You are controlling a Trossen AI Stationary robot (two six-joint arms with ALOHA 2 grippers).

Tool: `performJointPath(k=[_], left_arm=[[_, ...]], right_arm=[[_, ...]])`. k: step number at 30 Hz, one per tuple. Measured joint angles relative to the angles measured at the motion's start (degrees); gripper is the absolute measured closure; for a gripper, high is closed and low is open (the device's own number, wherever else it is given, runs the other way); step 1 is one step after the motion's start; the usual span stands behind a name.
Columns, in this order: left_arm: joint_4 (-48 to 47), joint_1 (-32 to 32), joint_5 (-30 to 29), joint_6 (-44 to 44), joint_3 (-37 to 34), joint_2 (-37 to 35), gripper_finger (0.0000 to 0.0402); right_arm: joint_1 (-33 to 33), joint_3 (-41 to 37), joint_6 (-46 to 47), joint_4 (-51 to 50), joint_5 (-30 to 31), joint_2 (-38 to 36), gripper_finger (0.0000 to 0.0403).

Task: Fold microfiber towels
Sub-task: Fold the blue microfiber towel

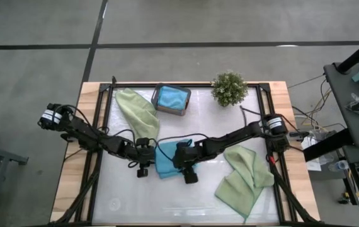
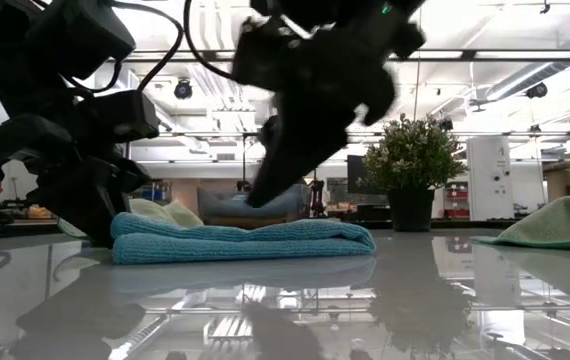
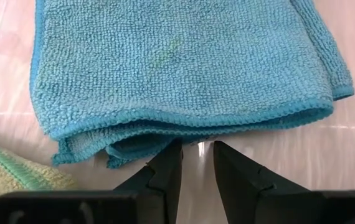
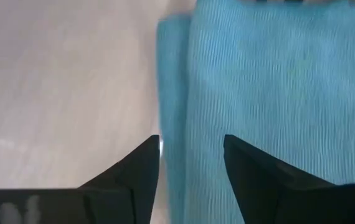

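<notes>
Flanking folded looped-pile teal towel (image 3: 184, 68): L end effector (image 3: 196, 155), pinching its edge, & R end effector (image 4: 190, 155), parted, empty.

The high view looks straight down on the whole table (image 1: 186, 189) from well above. The low view sits at tabletop height, facing level across the surface into the room behind. Each wrist view looks forward past its own fingers, very close up. All four share the folded teal-blue towel (image 1: 165, 159) (mid-table in the overhead picture).
</notes>
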Motion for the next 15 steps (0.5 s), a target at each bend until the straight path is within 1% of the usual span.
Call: performJointPath(k=[2,6,8,11,15], left_arm=[[-0.04,0.0,-0.37,-0.44,0.0,0.02,0.032],[0.01,0.0,-0.53,-0.45,-0.03,0.02,0.032],[0.0,-0.01,-0.58,-0.48,-0.05,0.02,0.032],[0.0,-0.02,-0.67,-0.48,-0.05,0.04,0.032],[-0.04,0.0,-0.71,-0.48,-0.07,0.07,0.032]], right_arm=[[0.54,0.01,-0.09,-4.77,0.99,-1.3,0.0237],[1.89,0.01,-0.66,-11.5,5.69,-2.19,0.0241],[2.38,0.01,-0.36,-13.14,7.27,-2.21,0.0241],[2.67,-0.4,0.35,-13.72,7.71,-2.21,0.0242],[2.84,-0.4,0.33,-13.65,9.3,-2.21,0.0254]])
